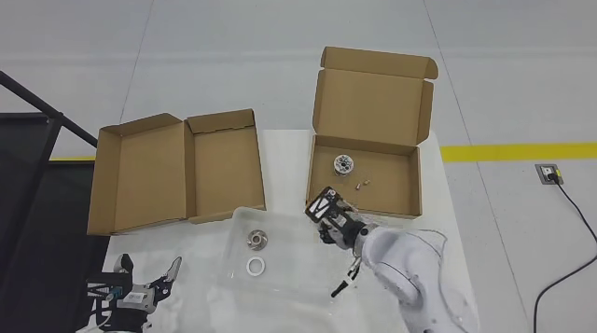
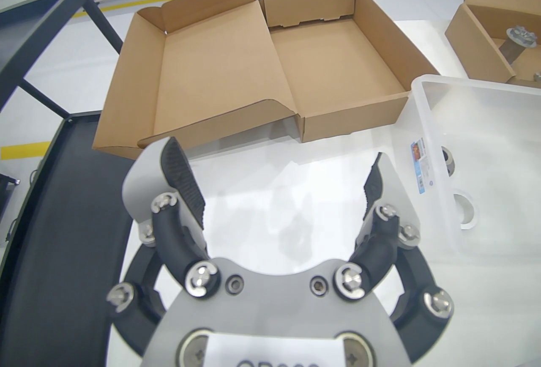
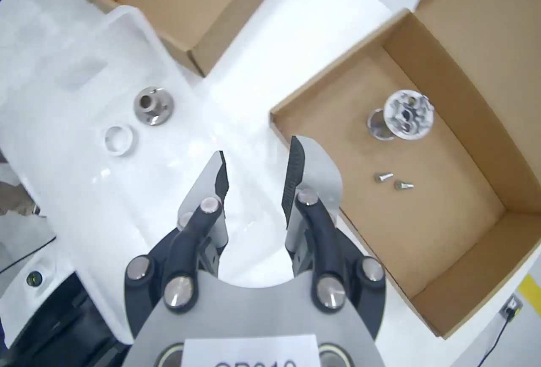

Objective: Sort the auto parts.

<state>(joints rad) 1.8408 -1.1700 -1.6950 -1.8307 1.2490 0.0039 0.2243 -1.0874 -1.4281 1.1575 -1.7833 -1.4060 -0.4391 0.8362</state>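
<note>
Hovering where the clear bin [image 3: 165,60] meets the right-hand box [image 3: 359,56], the right gripper [image 3: 258,151] hangs with its jaws parted and empty. The 2 parts likely next to be sorted, a metal flange [image 3: 153,105] with its bore up and a white ring [image 3: 119,139] just beside it, lie in the bin toward the robot's left. They are nearer this gripper than the left gripper [image 2: 274,157], which is also spread and empty beyond the bin's other side.
</note>
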